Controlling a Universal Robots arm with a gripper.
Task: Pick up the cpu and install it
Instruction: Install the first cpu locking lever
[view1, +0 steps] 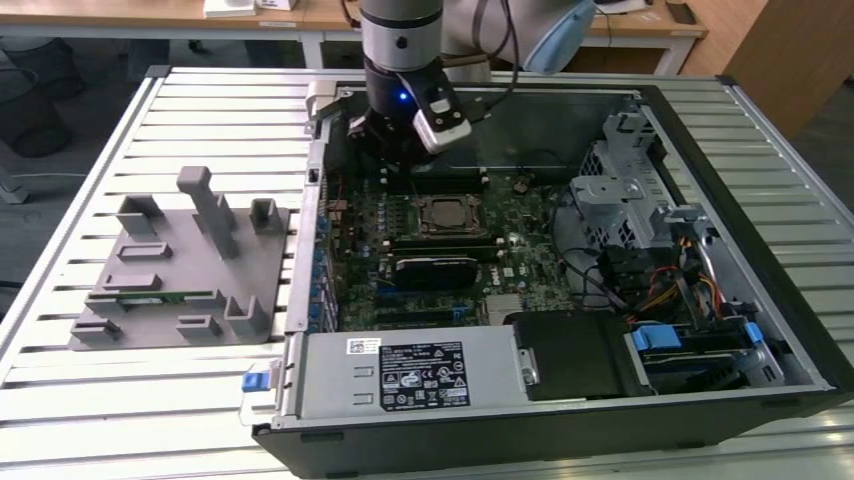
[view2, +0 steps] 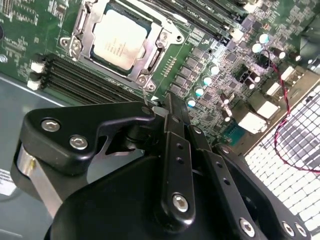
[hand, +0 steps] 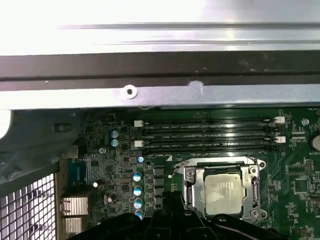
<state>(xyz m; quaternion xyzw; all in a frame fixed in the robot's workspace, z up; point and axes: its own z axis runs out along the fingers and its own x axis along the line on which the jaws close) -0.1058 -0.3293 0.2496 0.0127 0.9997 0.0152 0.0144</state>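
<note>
Cpu seated in socket; arm hangs above the board, jaws shut.

Cpu (view2: 118, 39) lies flat in the socket frame (view2: 82, 37) on the motherboard (view1: 447, 250), silvery top up, seen in both wrist views; in exterior view it's too small to make out clearly. Gripper (view2: 167, 102) sits just beside it w/ nothing visibly held; tips merge in second wrist view, cut off in first wrist view. Open pc case (view1: 747, 260) rests on slatted surface (view1: 214, 110); grey fixture (view1: 180, 265) at exterior view's left.
</note>
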